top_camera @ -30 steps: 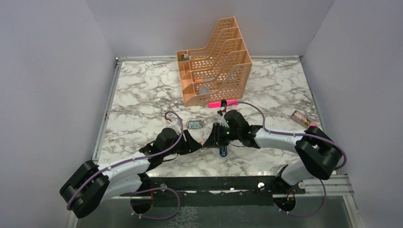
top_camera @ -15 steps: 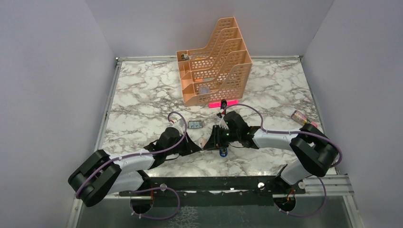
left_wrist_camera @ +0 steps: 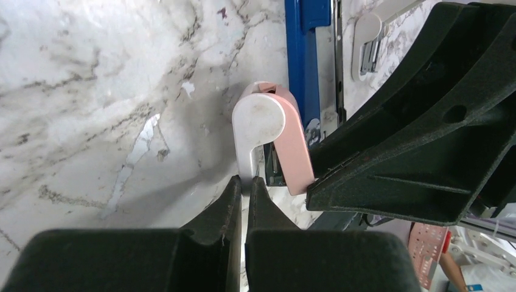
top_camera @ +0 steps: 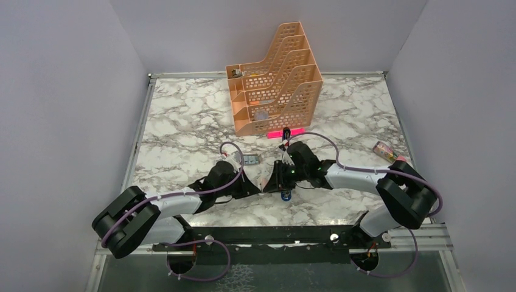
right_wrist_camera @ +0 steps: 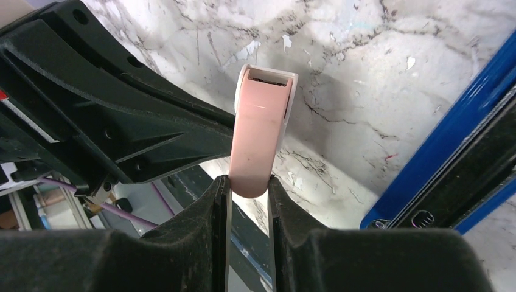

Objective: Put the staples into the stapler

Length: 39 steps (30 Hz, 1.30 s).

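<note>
My right gripper [right_wrist_camera: 248, 182] is shut on the near end of a peach-pink oblong piece [right_wrist_camera: 258, 140] and holds it above the marble. My left gripper [left_wrist_camera: 244, 182] meets it from the other side, shut on the thin edge of that piece's white part [left_wrist_camera: 258, 118]. In the top view both grippers [top_camera: 255, 187] [top_camera: 272, 180] touch tips at the table's near middle. The blue stapler [left_wrist_camera: 302, 55] [right_wrist_camera: 453, 137] lies just beside them, mostly under the right wrist [top_camera: 285, 194]. The small grey-blue tray of staples [top_camera: 251, 160] sits on the table behind the left gripper.
A peach desk organiser [top_camera: 274, 82] stands at the back, with a bright-pink bar [top_camera: 286, 132] in front of it. A small colourful box [top_camera: 384, 148] lies at the right edge. A white capsule-like piece [left_wrist_camera: 368, 45] rests beside the stapler.
The left gripper's jaws have closed on the white part of the pink piece. The right arm has stayed put.
</note>
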{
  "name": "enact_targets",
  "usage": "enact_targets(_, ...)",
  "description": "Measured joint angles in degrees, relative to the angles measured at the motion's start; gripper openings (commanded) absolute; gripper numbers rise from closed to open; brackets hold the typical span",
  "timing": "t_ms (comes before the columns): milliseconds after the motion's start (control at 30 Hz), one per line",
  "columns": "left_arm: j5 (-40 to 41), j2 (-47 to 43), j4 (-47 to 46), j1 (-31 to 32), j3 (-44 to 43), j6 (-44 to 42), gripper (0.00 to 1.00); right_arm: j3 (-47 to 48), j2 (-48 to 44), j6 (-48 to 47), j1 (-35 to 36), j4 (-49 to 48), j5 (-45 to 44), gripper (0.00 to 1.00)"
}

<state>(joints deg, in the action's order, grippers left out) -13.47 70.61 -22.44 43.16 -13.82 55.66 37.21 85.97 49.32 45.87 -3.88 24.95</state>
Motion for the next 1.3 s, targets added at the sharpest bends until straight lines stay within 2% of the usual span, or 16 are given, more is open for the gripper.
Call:
enact_targets(233,1.46,-1.05,3.91,0.11,-3.34,-2.45,0.0,2.49,-2.34,-2.56,-1.2,5.01,-1.42,0.22)
enact_targets(500,2.01,0.2,6.95,0.07,-2.86,-4.57,0.0,4.57,-3.63,-3.96,-3.72,7.85,-2.16,0.22)
enact_targets(733,1.95,0.07,7.74,0.09,-3.13,-6.32,0.0,6.6,-4.02,-5.55,-4.7,9.05,-2.34,0.26)
enact_targets(900,1.44,0.26,7.61,0.02,-3.1,-7.15,0.0,7.65,-2.34,-7.52,-4.72,8.87,-2.16,0.36)
enact_targets(1100,1.27,1.33,8.39,-0.04,-3.08,-7.45,0.0,8.22,1.05,-10.97,-4.13,7.69,-1.27,0.65)
enact_targets(1167,1.27,1.36,8.39,-0.02,-3.1,-7.45,0.0,8.04,1.01,-11.96,-3.1,6.93,-1.44,0.69)
enact_targets(1300,1.27,1.53,8.28,-0.04,-3.1,-7.28,0.0,7.45,1.01,-13.46,1.27,6.16,-2.69,0.7)
